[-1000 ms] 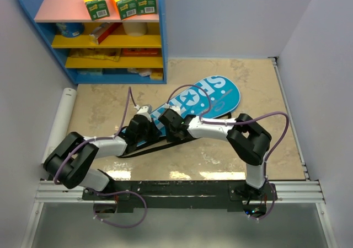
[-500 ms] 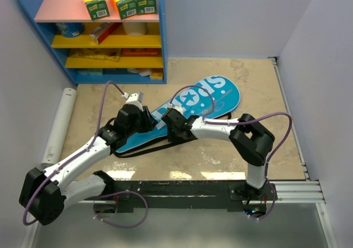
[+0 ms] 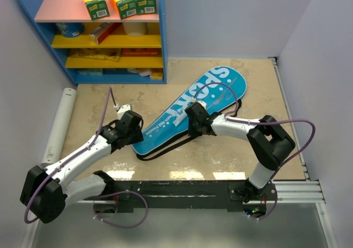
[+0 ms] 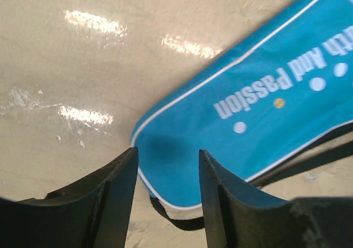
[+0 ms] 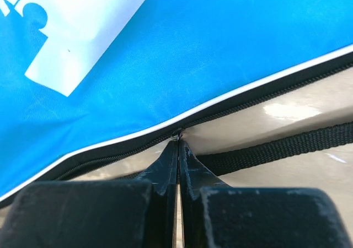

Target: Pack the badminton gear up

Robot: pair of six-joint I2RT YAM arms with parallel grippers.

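Since a second ago: shift of the blue racket bag (image 3: pixel 193 107) towards the far right corner of the desk (image 3: pixel 248 149), now at a steeper slant. Withdrawal of the left tool (image 3: pixel 135 135) from beside the right tool (image 3: pixel 191 128) to the bag's narrow end, with its fingers parted from closed.

Bag position: flat on the desk, lying diagonally, narrow end towards the near left and wide end towards the far right corner, short of every edge. White "sport" lettering along the upper face. Smaller "And Passion" wording and white dots near the narrow end, seen in the left wrist view. White piping round the rim.

Left tool (image 4: pixel 167 157): partly open, nothing gripped. One finger (image 4: pixel 118 187) to each side of the bag's rounded tip. Contact with the fabric: cannot tell.

Right tool (image 5: pixel 177 140): fully closed, at the bag's near long edge about mid-length. Tips pinched on the small metal zip pull (image 5: pixel 176 133), on the black zip line just under the piping.

Black strap (image 5: pixel 265 150): on the desk just beside that same edge, looping out towards the near edge in the top view.

Elsewhere: blue shelf unit (image 3: pixel 33 55) at the far left corner, with three orange-green boxes (image 3: pixel 122 0) on its top shelf. White tube (image 3: pixel 62 116) along the left edge.
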